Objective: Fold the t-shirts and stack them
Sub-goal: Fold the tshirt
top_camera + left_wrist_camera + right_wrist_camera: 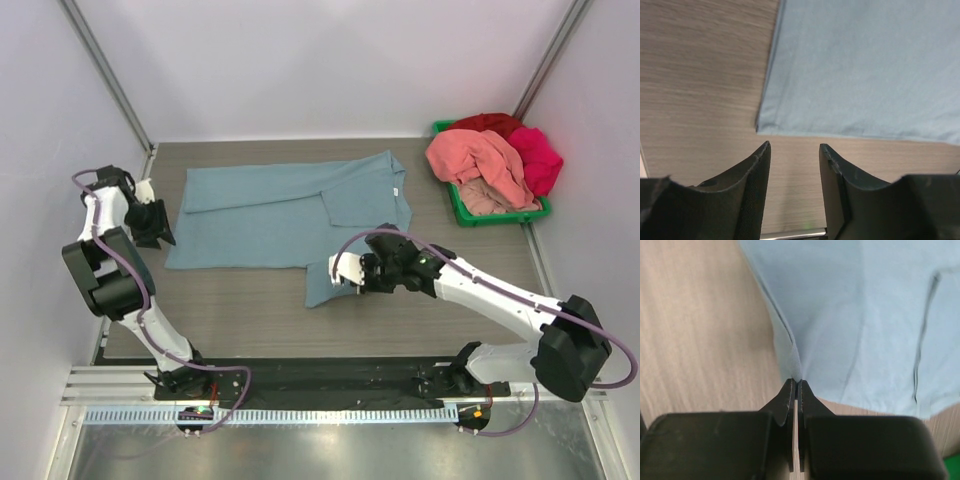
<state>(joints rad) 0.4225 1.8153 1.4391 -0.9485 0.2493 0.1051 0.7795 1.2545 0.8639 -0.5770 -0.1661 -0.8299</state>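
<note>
- The large dusty blue-grey cotton t-shirt (270, 215) lies spread flat on the wood-grain counter (240, 320). It sits nearer the far edge than the near one, and one flap reaches toward the near edge just right of the middle.
- The right jaws are clenched on the edge of that flap. The grip at the very rim looks chosen so the flap can be lifted and carried back over the body as a fold.
- The left jaws stand parted with nothing between them. They are over bare counter just beside the shirt's near-left corner, probably waiting to take that corner or steady that side.
- The salmon-pink tee (478, 160), the magenta tee (538, 158) and the red tee (490, 124) are heaped in a green plastic bin (495, 218). It sits at the counter's far right corner, well apart from the spread shirt, and these tees apparently wait their turn.
- The overhead view gives the whole layout, but the wrist housing hides the right tips.
- Only the right wrist view shows the tips pressed together, with a ridge of blue cloth drawn up into them.
- The left wrist view shows the gap between the left tips. It also shows the shirt's corner lying flat beyond them, untouched.
</note>
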